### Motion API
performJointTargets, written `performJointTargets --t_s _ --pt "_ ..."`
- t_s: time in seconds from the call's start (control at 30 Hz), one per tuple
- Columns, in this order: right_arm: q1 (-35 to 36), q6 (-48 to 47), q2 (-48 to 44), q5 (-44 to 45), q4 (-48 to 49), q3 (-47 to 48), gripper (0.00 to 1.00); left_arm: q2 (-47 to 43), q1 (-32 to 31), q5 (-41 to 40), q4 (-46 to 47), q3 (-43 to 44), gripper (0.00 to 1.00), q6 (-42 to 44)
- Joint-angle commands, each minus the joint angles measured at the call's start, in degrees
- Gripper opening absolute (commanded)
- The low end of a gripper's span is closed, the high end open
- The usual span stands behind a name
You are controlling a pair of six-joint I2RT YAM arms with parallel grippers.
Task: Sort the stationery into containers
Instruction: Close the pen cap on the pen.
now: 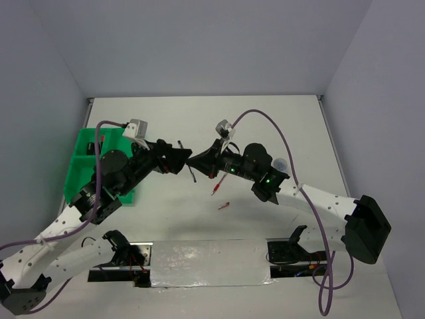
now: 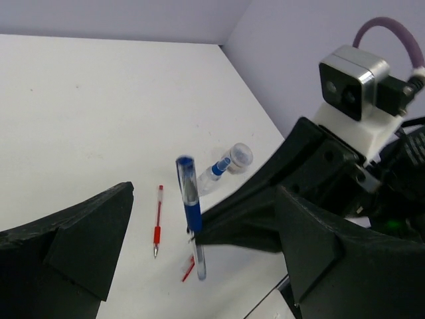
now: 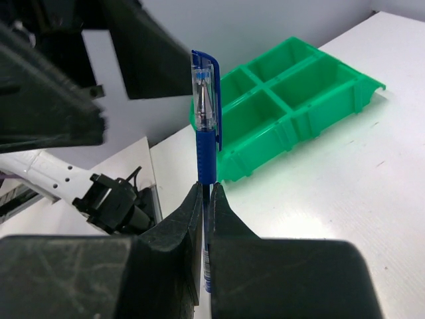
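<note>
R gripper clamped on blue pen, pen upright in mid-air, L gripper wide open w/ fingers clear of pen, red pen & blue-capped bottle on surface, green tray at left edge

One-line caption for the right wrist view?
Right gripper shut on a blue pen, green four-compartment tray beyond on the white table.

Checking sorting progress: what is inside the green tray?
The green tray shows four compartments with black and red items visible inside; its walls and the blue pen hide parts of the floors.
</note>
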Motion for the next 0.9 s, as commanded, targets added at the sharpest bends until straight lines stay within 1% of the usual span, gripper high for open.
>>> performJointTargets --t_s 0.0,0.17,0.37,0.43,0.47,0.63,0.73,0.77,0.83,0.87 --pt "1.01 0.06 -1.51 3.18 -0.49 1.08 0.00 4.16 -0.19 -2.09 4.15 4.49 0.99 2.45" --pt "1.10 -0.02 -2.03 3.27 -0.58 0.73 0.00 6.89 -0.19 -3.15 3.71 5.99 0.98 2.88" --pt "1.10 -0.37 -2.39 2.92 -0.75 0.73 0.00 7.51 -0.10 -2.80 4.50 5.20 0.81 2.36" --pt "1.10 -0.46 -2.39 2.66 -0.58 0.64 0.00 7.60 -0.10 -2.80 4.59 4.94 0.79 2.27" --pt "1.10 -0.46 -2.39 2.57 -0.58 0.64 0.00 7.60 -0.10 -3.15 4.68 4.94 0.75 2.18" --pt "1.10 -0.46 -2.30 1.69 -0.40 0.47 0.00 7.77 0.08 -2.72 5.73 4.24 0.70 2.00" --pt "1.10 -0.55 -2.47 1.42 -0.58 0.47 0.00 8.56 0.16 -2.36 5.82 4.41 0.61 2.18" --pt "1.01 -0.55 -2.47 1.42 -0.66 0.55 0.00 8.74 0.25 -2.19 5.73 4.50 0.55 2.27" --pt "1.10 -0.81 -2.56 0.99 -1.27 0.73 0.00 9.35 0.43 -1.92 5.65 4.59 0.54 2.27" --pt "1.19 -0.81 -2.65 0.98 -1.37 0.99 0.00 9.44 0.34 -1.66 5.82 4.41 0.50 2.09"
